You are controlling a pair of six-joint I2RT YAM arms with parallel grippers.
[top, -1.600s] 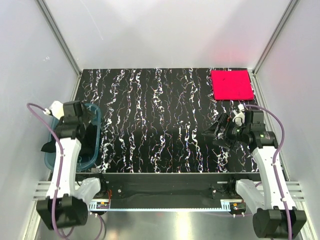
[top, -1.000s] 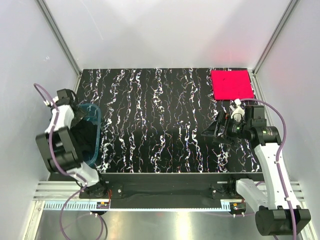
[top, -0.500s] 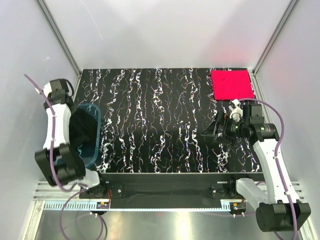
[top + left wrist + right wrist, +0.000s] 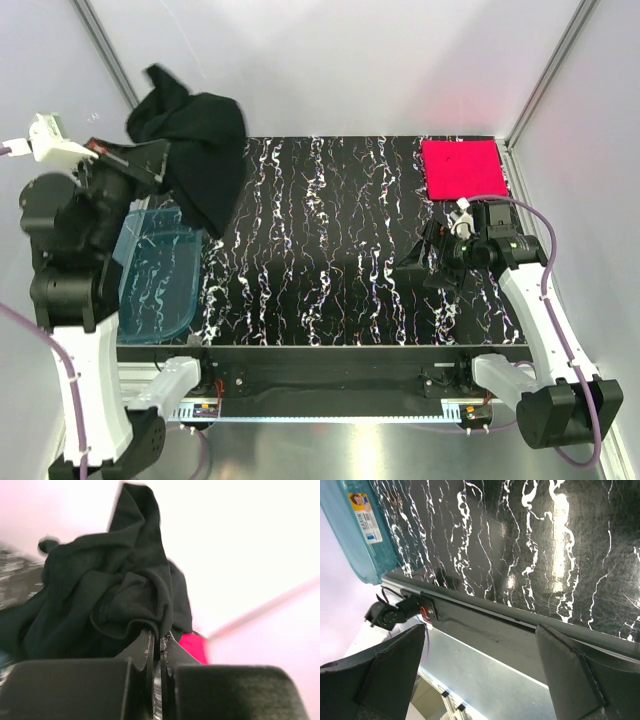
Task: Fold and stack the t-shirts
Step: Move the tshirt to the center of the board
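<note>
Aloft, black t-shirt (image 4: 200, 150), long axis vertical

The left arm (image 4: 88, 392) and right arm (image 4: 545, 322) have white shells and chunky black joint housings; a thin purple cable (image 4: 549, 262) trails along each; the right gripper (image 4: 479, 630) has dark grey, wedge-shaped fingers (image 4: 390, 675).

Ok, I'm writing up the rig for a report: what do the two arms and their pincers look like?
Both are alike: the left arm and right arm have white link shells with chunky black joints, and a purple cable loops along each. The left pincer and right pincer each have two flat black fingers. No markings are legible.
</note>
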